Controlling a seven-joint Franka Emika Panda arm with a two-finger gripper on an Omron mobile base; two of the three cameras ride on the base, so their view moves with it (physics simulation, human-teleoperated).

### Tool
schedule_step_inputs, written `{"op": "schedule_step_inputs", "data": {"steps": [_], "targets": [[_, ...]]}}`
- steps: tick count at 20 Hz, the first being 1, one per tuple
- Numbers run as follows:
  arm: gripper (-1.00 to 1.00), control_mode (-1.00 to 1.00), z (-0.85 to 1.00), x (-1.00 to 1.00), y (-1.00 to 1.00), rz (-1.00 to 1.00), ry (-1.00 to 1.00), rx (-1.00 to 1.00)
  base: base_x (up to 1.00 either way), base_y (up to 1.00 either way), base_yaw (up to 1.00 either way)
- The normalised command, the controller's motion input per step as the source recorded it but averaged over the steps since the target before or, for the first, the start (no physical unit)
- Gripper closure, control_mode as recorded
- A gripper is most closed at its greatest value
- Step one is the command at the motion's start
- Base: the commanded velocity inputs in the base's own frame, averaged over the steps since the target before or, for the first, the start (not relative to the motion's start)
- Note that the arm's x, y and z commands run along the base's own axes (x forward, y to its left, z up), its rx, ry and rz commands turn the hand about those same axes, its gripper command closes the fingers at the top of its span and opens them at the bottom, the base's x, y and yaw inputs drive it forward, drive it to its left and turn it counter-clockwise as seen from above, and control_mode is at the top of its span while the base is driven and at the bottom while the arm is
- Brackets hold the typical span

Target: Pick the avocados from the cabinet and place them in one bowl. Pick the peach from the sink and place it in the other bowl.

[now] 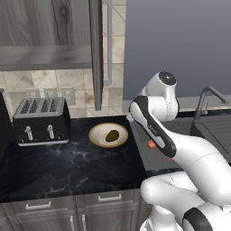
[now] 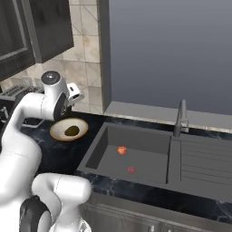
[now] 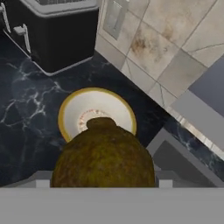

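My gripper (image 3: 103,177) is shut on an olive-brown avocado (image 3: 103,157), which hides the fingertips in the hand view. It hangs well above and to the sink side of a tan bowl (image 3: 72,111) on the black counter. A second avocado (image 1: 112,135) lies inside that bowl (image 1: 95,136), also seen in the right base view as the avocado (image 2: 70,131). The orange-red peach (image 2: 121,150) lies on the floor of the dark sink (image 2: 99,149). The cabinet shelf (image 1: 45,56) sits up left, its door (image 1: 95,54) open and edge-on. The other bowl is out of view.
A black toaster (image 1: 41,121) stands left of the bowl against the tiled wall. A small red thing (image 2: 131,170) lies in the sink nearer the front. The faucet (image 2: 181,118) rises behind the basin, and a ridged drainboard (image 2: 204,158) extends to the right.
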Motion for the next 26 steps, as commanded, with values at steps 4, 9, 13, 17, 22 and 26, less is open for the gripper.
{"op": "schedule_step_inputs", "data": {"steps": [4,9,13,17,22,26], "targets": [[1.0,-1.0,-0.3,0.39,0.22,0.09,0.01,-0.05,0.0,0.0,0.0],[1.0,-1.0,-0.4,0.15,0.14,0.12,0.08,0.0,0.0,0.0,0.0],[1.0,-1.0,-0.4,0.16,0.15,0.12,0.03,-0.03,0.0,0.0,0.0],[1.0,-1.0,-0.38,0.27,0.24,0.09,0.0,-0.08,0.0,0.0,0.0],[1.0,-1.0,-0.38,0.36,0.23,0.07,0.0,-0.08,0.0,0.0,0.0],[1.0,-1.0,-0.47,0.41,0.12,0.06,0.02,-0.07,0.0,0.0,0.0]]}}
